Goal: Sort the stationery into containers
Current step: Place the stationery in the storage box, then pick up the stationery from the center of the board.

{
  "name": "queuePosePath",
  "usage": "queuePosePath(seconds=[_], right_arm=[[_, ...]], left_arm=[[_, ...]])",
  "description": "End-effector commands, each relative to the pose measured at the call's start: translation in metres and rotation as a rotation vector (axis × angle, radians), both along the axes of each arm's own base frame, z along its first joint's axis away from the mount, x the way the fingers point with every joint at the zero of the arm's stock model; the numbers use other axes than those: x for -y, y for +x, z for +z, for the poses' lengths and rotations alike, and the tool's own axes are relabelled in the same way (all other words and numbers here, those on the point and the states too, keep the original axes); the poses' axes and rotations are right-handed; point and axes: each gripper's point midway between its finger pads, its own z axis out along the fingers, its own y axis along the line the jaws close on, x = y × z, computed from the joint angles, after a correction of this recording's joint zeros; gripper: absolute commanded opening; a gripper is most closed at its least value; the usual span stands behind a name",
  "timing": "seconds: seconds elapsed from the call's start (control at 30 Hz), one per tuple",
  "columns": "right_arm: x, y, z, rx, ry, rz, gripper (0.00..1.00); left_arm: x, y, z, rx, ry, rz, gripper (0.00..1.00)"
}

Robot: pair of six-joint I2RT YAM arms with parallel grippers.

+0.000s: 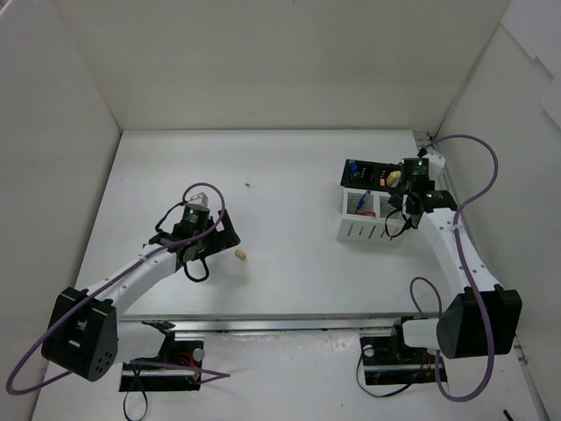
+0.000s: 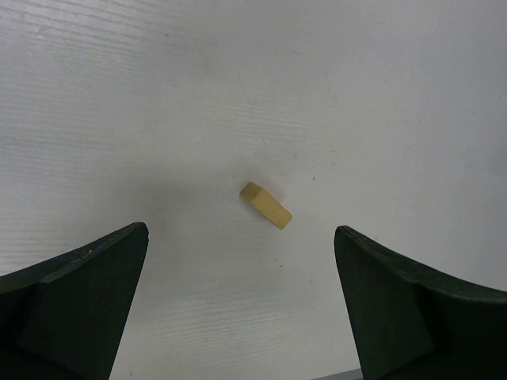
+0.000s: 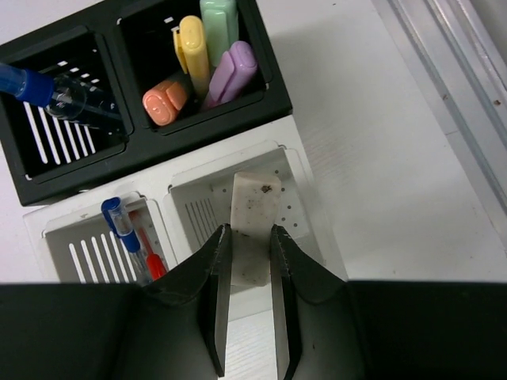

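While the right end effector [image 3: 249, 237] sits clamped on a white eraser [image 3: 255, 207] over the right compartment of the white box [image 3: 317, 218], we see the left end effector [image 2: 241, 230] spread apart, flanking a beige eraser [image 2: 265, 205] on the desk [image 2: 356, 95].

The scene is lit brightly and evenly from above. In the top view the table [image 1: 289, 263] and walls [image 1: 263, 61] are nearly washed out, and only a soft shadow is cast under the left arm [image 1: 131, 267]. In the left wrist view a faint shadow is thrown beside the beige eraser [image 2: 266, 205], and the left fingers [image 2: 79, 301] are rendered almost black. In the right wrist view the white eraser [image 3: 255, 229] is sharp and the right fingers [image 3: 214, 309] are slightly soft.
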Motion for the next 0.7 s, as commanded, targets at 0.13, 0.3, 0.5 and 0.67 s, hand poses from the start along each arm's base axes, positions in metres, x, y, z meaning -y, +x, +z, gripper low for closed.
queuePosePath(seconds=[0.13,0.3,0.5,0.67], right_arm=[[-0.009,0.004,0.009,0.044,0.036,0.034,0.32],[-0.004,0.001,0.021,0.082,0.023,0.015,0.84],[0.0,-0.012,0.048,0.167,0.008,0.008,0.98],[0.004,-0.024,0.055,0.199,-0.005,0.0,0.98]], left_arm=[[0.016,0.026,0.022,0.074,-0.054,-0.028,1.0],[0.024,0.026,0.02,0.058,-0.064,-0.05,1.0],[0.034,0.032,0.019,0.047,-0.012,-0.053,1.0],[0.039,0.03,0.003,-0.013,-0.021,-0.027,0.99]])
